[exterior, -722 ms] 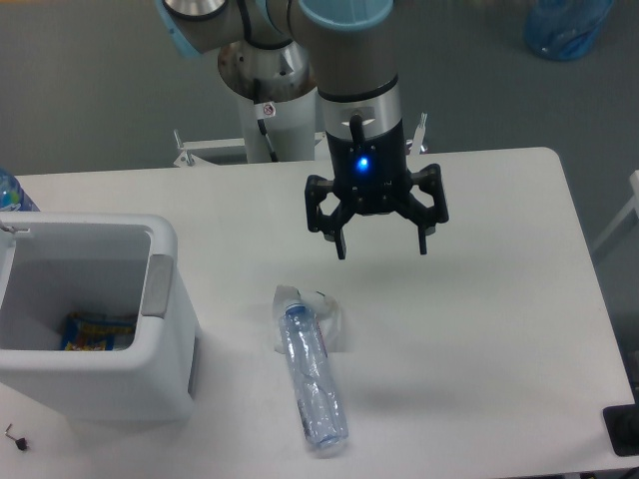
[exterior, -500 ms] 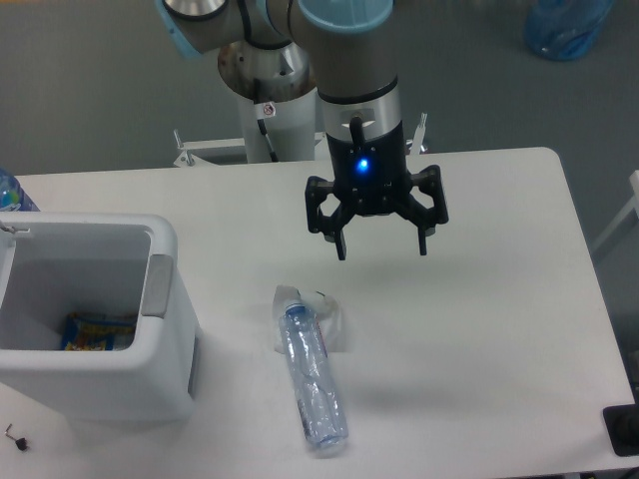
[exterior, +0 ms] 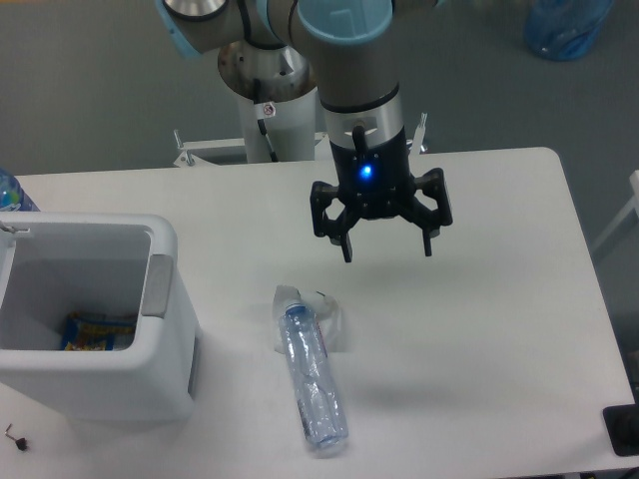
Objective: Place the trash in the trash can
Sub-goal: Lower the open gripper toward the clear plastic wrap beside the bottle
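Note:
A clear blue-tinted plastic bottle (exterior: 309,374) lies on the white table, cap end toward the back. A small translucent whitish sheet (exterior: 331,321) rests against its upper right side. The white boxy trash can (exterior: 150,359) stands at the left, with a grey panel (exterior: 159,284) on its right rim and a blue and yellow wrapper (exterior: 96,332) inside. My gripper (exterior: 387,251) hangs open above the table, up and to the right of the bottle, with nothing between its fingers.
The arm's base column (exterior: 266,100) stands behind the table's far edge. A blue bottle top (exterior: 12,193) shows at the far left edge, and a blue bag (exterior: 566,28) lies on the floor at the top right.
The gripper has shifted slightly down and to the right. The bottle, sheet and trash can have not moved.

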Controlling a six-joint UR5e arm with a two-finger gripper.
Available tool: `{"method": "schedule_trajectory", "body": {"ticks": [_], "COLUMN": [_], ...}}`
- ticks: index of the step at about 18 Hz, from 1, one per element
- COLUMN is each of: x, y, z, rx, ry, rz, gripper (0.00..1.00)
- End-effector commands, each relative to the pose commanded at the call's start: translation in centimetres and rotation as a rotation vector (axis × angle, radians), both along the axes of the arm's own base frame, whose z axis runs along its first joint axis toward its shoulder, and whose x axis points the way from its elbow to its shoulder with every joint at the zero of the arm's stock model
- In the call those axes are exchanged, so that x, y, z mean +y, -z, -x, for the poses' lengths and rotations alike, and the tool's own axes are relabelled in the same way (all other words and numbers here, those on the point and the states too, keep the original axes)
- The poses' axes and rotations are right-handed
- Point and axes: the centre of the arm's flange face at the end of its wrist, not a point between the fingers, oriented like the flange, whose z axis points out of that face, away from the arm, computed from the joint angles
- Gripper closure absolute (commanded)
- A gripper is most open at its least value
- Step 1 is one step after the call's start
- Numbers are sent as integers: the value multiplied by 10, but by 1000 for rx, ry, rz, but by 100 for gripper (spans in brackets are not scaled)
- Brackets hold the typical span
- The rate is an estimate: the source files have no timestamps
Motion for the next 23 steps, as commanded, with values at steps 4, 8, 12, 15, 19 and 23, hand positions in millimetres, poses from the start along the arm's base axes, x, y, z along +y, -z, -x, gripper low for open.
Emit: {"method": "schedule_trajectory", "body": {"ticks": [4, 8, 12, 15, 19, 23], "x": [0, -8, -9, -8, -5, 1], "y": [24, 73, 118, 155, 181, 200], "z": [-2, -13, -15, -15, -11, -8], "rx": [-46, -75, -113, -164, -202, -224], "ry": [-74, -60, 76, 85, 79, 76], "rz": [-9, 19, 112, 154, 180, 196], "gripper": [0, 0, 0, 0, 0, 0]}}
